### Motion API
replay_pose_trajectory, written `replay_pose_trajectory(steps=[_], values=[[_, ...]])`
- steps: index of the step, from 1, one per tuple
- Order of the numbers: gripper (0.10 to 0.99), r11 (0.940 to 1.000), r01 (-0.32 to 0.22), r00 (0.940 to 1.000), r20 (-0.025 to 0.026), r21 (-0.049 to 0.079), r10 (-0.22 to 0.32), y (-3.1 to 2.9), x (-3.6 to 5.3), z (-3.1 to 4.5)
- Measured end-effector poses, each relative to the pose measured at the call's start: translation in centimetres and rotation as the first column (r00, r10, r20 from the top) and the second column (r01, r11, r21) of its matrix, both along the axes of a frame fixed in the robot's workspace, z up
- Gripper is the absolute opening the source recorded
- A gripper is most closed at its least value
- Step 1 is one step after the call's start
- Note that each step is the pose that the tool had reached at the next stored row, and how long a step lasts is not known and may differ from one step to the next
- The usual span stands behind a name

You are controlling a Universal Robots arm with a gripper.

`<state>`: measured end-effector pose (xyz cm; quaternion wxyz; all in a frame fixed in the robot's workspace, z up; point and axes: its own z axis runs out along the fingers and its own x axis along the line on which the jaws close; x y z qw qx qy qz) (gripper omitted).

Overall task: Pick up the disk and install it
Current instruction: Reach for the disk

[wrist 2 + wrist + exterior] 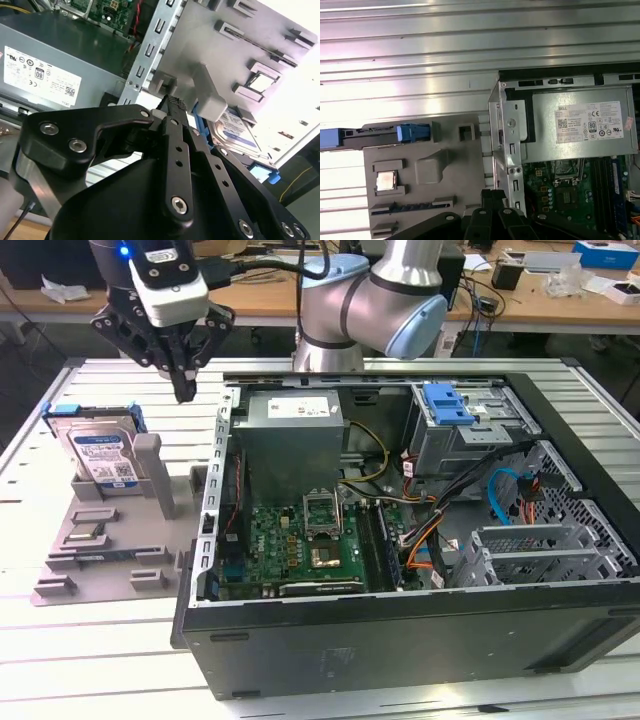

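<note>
Exterior view: tool [184, 388], closed and empty, hangs clear above the gap between disk [100, 455] and case edge [221, 445].

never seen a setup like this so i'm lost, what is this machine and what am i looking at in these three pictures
This is a robot arm with a black gripper at its end. The exterior view comes from a camera standing off the arm. Both wrist views come from cameras riding on the arm, so the gripper's own black parts show in them.

On the ribbed metal table stands an open computer case. Inside it are a grey power-supply box and a drive cage with a blue latch. Beside the case, on the exterior view's left, a grey holder carries the disk, which stands upright in its blue frame.

The gripper hangs above the holder, between disk and case, shut and holding nothing.
</note>
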<state>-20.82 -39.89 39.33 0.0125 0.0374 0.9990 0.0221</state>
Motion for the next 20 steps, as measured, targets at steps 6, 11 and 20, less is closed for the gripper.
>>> replay_pose_trajectory(steps=[6,11,20], values=[[0.106,1.0000,0.000,1.0000,0.0000,0.000,0.000,0.00,-1.25,0.00],[0.106,1.0000,0.000,1.0000,0.0000,0.000,0.000,0.00,-2.54,-0.01],[0.106,1.0000,0.000,1.0000,0.0000,0.000,0.000,0.02,-5.28,-0.05]])
